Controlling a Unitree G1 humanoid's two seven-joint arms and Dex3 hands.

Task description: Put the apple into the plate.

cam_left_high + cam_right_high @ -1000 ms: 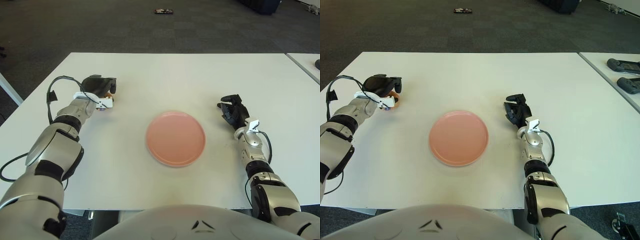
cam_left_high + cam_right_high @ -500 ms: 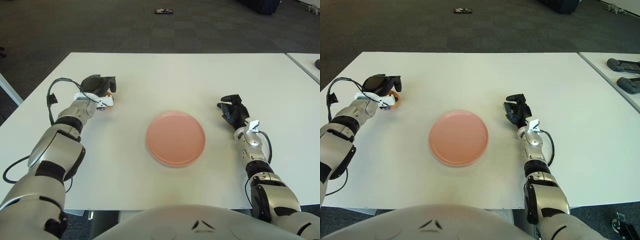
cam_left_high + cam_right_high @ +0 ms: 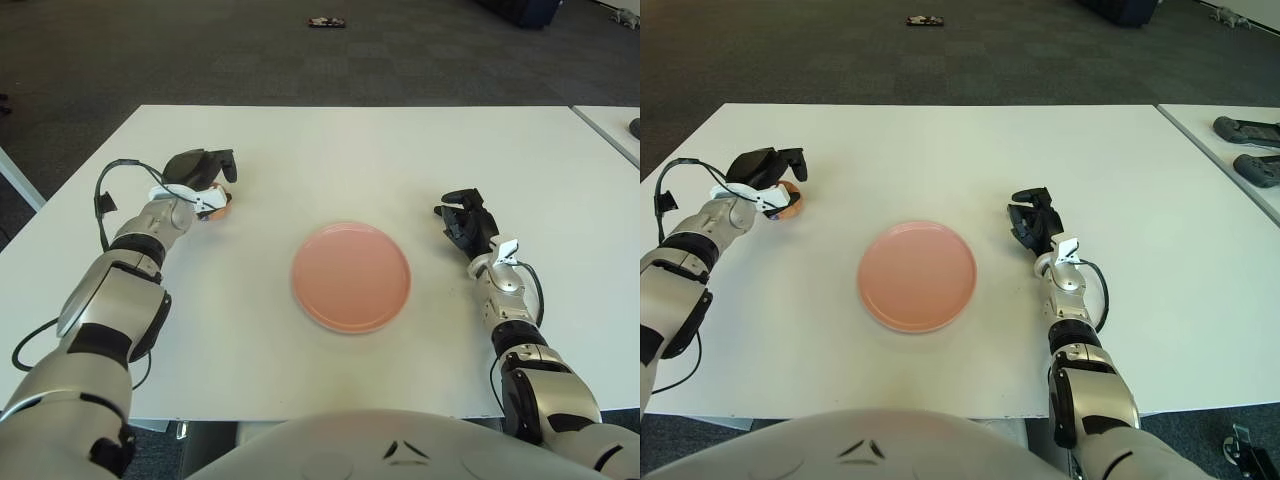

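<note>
We are arching our left robot hand [image 3: 203,168] over the apple [image 3: 220,204], which is sitting on the white desk [image 3: 330,150] well to the left of the pink plate [image 3: 351,277]; whether the fingers are gripping it yet we cannot tell. To do this well, we are wanting a firm wrap before lifting. Our right robot hand [image 3: 466,225] is idling right of the plate.

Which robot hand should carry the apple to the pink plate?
The left hand. It is already over the apple, while the right hand sits on the far side of the plate.
</note>
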